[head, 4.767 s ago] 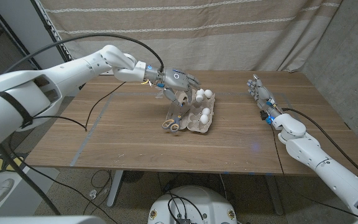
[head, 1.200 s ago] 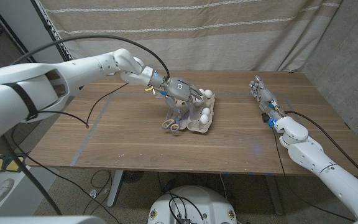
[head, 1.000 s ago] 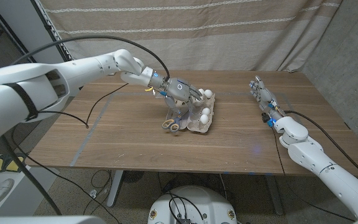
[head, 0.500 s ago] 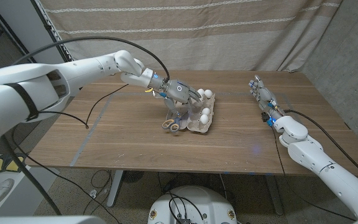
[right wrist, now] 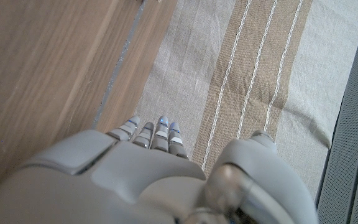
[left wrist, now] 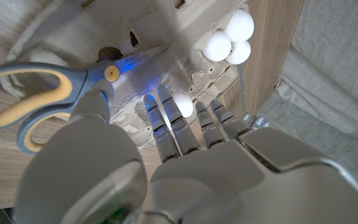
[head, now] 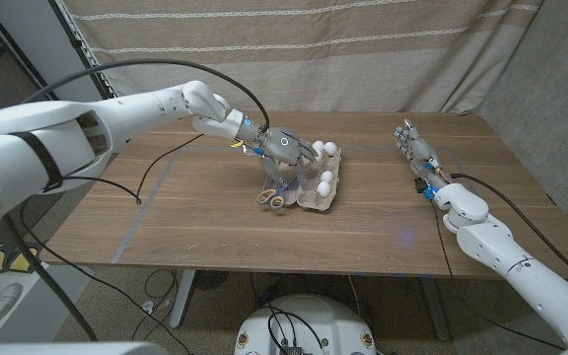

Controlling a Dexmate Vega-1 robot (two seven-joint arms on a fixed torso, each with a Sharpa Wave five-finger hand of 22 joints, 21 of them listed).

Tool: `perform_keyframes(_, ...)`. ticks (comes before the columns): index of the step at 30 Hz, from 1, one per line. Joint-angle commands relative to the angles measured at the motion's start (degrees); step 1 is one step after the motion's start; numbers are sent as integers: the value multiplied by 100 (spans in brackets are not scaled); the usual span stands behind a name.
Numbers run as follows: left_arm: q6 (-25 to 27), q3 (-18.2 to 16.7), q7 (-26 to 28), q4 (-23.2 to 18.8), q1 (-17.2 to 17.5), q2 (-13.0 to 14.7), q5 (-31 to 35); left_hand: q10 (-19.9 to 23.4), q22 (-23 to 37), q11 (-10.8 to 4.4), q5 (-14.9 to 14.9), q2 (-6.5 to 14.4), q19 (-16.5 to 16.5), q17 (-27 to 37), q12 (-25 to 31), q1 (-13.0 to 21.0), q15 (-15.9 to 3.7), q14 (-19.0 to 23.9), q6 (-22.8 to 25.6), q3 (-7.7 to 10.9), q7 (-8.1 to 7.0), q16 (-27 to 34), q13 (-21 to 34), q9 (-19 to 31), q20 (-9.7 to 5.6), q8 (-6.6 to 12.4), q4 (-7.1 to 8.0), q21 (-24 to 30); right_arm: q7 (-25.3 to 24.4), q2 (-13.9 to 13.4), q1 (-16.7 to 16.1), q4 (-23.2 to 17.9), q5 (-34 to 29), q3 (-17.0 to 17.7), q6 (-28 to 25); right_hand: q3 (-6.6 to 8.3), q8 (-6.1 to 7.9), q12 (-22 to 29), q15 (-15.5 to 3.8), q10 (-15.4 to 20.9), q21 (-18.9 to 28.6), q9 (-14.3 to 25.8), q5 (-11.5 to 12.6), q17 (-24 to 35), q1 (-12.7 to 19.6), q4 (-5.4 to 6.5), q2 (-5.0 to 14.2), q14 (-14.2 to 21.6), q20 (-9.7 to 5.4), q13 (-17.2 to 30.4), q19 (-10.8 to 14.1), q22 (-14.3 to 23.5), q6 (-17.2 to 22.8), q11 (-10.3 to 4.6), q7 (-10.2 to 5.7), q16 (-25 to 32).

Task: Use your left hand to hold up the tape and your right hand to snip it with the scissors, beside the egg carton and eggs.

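grey-and-yellow scissors (left wrist: 39,93) just beside the empty, spread left hand (head: 286,148), on the egg carton (head: 316,197)

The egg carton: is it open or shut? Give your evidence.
Open. The egg carton shows white eggs sitting exposed in its cups, with no lid over them.

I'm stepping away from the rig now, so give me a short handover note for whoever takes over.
Left hand: open, fingers spread over the egg carton, thumb near the scissors.
Right hand: open, empty, far off by the right edge of the table.
Eggs sit in the carton. I cannot make out the tape.
Done: nothing cut. Left: lift tape, take scissors, snip.
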Motion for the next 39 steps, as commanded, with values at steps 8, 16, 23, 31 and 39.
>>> perform_keyframes(8, 54, 45, -145, 38, 38, -21, -45, -3, 15, 13, 27, -13, -40, 8, 27, -39, -999, -38, 11, -31, 6, 10, 9, 28, -677, 27, -14, 12, -6, -23, -35, -36, -22, -8, 3, 3, 21, 31, -38, 0, 36, 26, -21, 18, -8, -26, 64, -37, 24, 13, -71, 18, 93, -8, -26, 20)
perform_keyframes(16, 15, 46, -230, 6, 33, -1, -68, -5, 15, 13, 28, -14, -44, 8, 29, -43, -999, -51, 11, -33, 6, 8, 10, 28, -677, 29, -15, 12, -25, -18, -33, -50, -21, -18, -32, 3, 20, 33, -40, 3, 36, 26, -22, 18, -7, -27, 64, -37, 32, 13, -73, 18, 96, -12, -25, 20)
perform_keyframes(23, -23, 51, -231, 13, 32, 1, -62, -6, 15, 13, 28, -12, -49, 7, 30, -42, -999, -64, 17, -32, 6, 5, 11, 29, -677, 33, -17, 11, -19, -18, -18, -34, -41, -29, -26, 3, 17, 30, -43, -3, 36, 27, -24, 18, -6, -28, 64, -36, 29, 13, -75, 18, 93, -7, -29, 21)
perform_keyframes(31, -93, 86, -339, 97, 1, -58, -70, -8, 14, 14, 30, -13, -58, 5, 31, -45, -999, -83, 21, -34, 6, 2, 12, 29, -687, 37, -20, 9, -22, -4, 3, -34, -31, -40, -55, 4, 17, 32, -39, 0, 36, 27, -25, 18, -4, -30, 65, -40, 33, 12, -76, 18, 97, -9, -26, 20)
perform_keyframes(39, -91, 104, -303, 97, -8, -60, -71, -76, 14, 18, 31, -44, -59, -2, 3, -74, -992, -165, -57, -57, 6, -17, -2, 26, -726, 11, -25, 13, -44, -2, -7, -48, -35, -42, -64, 5, 15, 33, -41, -1, 37, 27, -26, 18, -2, -31, 69, -41, 37, 12, -78, 18, 95, -9, -26, 20)
